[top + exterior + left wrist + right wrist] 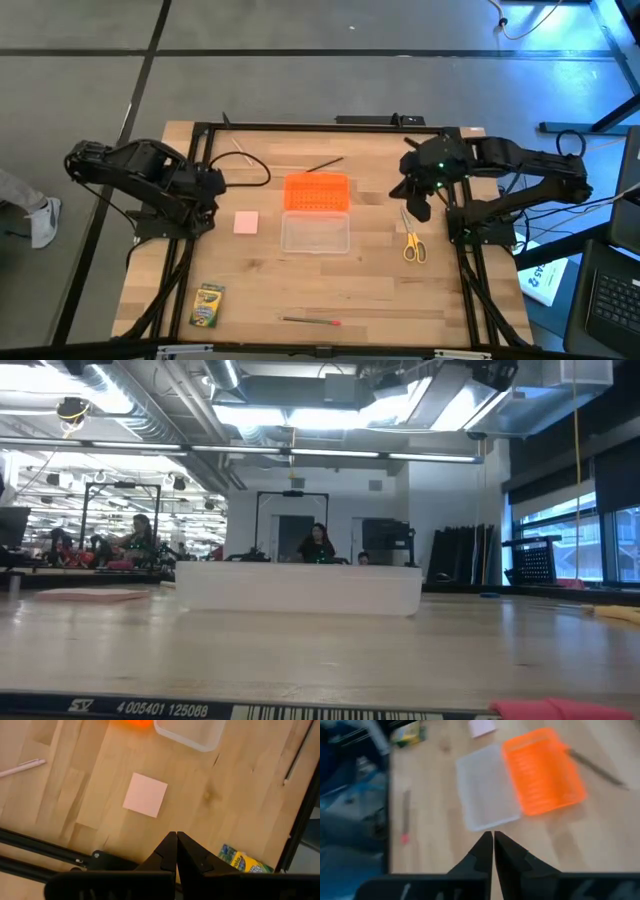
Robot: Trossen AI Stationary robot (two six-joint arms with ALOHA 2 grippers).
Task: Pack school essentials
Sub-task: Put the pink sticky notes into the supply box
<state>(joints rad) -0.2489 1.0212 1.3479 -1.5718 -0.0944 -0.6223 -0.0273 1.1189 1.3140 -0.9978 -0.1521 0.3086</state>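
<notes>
Red-tipped pencil [312,321] lies lengthwise along the table's near edge; both arms' fingers pressed together, empty.

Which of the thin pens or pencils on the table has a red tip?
The pencil lying near the table's front edge, right of the crayon box. The dark one and the pale one at the back show no red.
</notes>
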